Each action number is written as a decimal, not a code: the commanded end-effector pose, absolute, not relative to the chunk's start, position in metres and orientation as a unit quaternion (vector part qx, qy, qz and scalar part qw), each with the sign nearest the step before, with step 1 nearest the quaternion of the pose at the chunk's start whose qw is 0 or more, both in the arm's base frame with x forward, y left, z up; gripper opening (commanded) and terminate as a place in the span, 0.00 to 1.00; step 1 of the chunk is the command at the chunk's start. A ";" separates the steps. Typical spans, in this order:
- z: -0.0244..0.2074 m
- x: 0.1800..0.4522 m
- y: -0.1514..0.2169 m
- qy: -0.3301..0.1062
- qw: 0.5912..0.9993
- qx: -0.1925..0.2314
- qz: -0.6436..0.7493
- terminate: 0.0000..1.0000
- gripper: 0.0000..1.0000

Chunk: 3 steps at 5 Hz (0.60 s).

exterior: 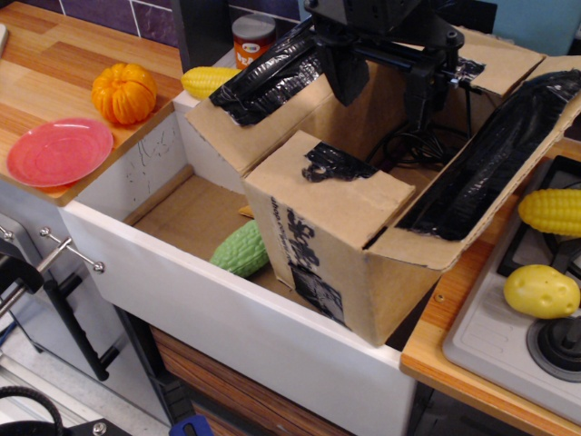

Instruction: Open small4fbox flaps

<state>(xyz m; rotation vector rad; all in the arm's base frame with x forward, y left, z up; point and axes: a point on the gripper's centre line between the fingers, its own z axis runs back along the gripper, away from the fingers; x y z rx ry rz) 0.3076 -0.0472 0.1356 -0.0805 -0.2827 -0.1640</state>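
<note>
The small4fbox [318, 263] is a brown cardboard box with black print on its near side, standing tilted in the white sink [227, 318]. Its left long flap [272, 77] and right long flap [495, 163] are folded outward and carry crinkled black tape. The far short flap [499, 59] leans back. The near short flap [349, 195], with a black tape patch, lies roughly flat over the opening. My black gripper [386, 91] hangs over the box's far half, its fingers [343, 77] spread apart with nothing between them.
A green toy vegetable [241, 248] lies in the sink beside the box. An orange pumpkin [124, 93], a pink plate [59, 152], a yellow corn [209, 82] and a can [254, 38] are on the left. A second corn [551, 212] and a yellow potato [542, 291] lie on the stove [490, 336].
</note>
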 end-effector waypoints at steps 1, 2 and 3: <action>0.136 0.308 -0.047 -0.141 0.986 -0.040 -0.082 0.00 1.00; 0.132 0.307 -0.052 -0.129 0.984 -0.057 -0.106 0.00 1.00; 0.126 0.311 -0.057 -0.127 0.984 -0.066 -0.101 0.00 1.00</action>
